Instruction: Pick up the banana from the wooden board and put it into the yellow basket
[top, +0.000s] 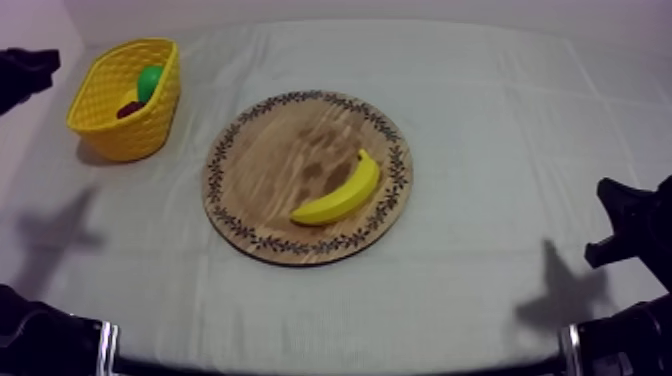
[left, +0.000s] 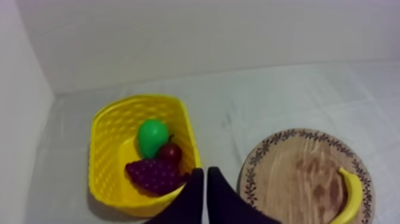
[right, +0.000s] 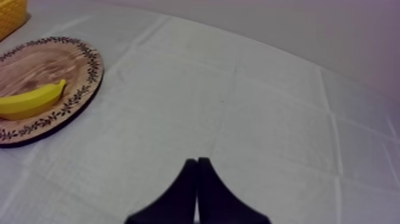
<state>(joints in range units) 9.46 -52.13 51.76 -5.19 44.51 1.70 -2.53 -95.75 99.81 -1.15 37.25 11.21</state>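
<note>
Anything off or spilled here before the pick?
Nothing stands out. The banana lies flat on the board; the basket stands upright with pear, grapes and small red fruit inside. Nothing spilled.

The top camera sits high at the table's six o'clock edge and looks down at a slant over the whole cloth, with the basket (top: 135, 130) at ten o'clock from the board (top: 280, 150). The left wrist camera looks down at a slant past the left gripper (left: 205, 171), close above the basket. The right wrist camera rides low behind the right gripper (right: 197, 161) and looks across the cloth. All three views share the board and banana (top: 340, 195).
</note>
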